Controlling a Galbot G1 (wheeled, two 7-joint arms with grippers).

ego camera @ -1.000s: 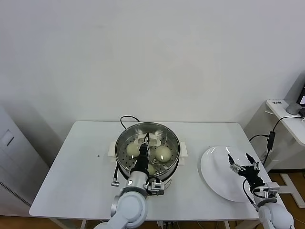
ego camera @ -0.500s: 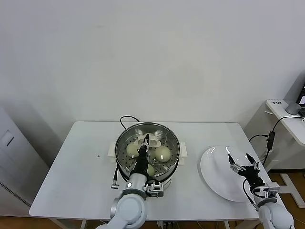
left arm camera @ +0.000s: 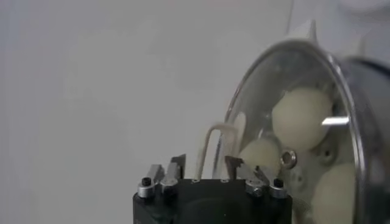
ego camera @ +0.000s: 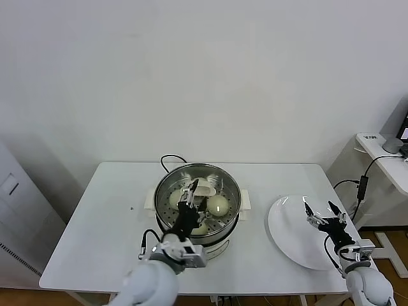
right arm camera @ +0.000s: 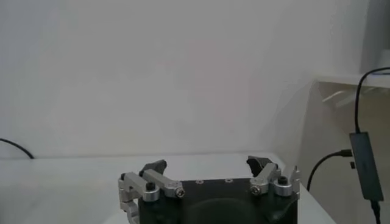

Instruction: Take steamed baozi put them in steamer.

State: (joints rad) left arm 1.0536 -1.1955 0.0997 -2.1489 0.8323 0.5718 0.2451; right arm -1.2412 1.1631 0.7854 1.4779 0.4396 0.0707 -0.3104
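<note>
The steamer (ego camera: 199,168), a shiny steel pot on a white base, stands mid-table. Four steamed baozi (ego camera: 218,204) show on its perforated tray, at the back, the right, the left (ego camera: 175,198) and the near side (ego camera: 200,227). My left gripper (ego camera: 190,193) hangs open over the tray's middle, holding nothing. In the left wrist view its fingers (left arm camera: 177,164) stand apart round the gripper's centre (left arm camera: 205,165), with a cream loop handle (left arm camera: 210,143) beyond them and baozi (left arm camera: 301,115) inside the steamer's rim (left arm camera: 347,91). My right gripper (ego camera: 322,215) waits open over the white plate (ego camera: 287,233).
A black cord (ego camera: 169,159) runs from the steamer's back. My left arm's own cable shows at the steamer's front left. A side desk with cables (ego camera: 382,159) stands off the table's right. In the right wrist view the open right gripper (right arm camera: 207,164) faces bare table.
My left gripper's fingers have spread apart over the steamer tray, and the left arm's body has dropped toward the lower left. The right arm has barely shifted.
</note>
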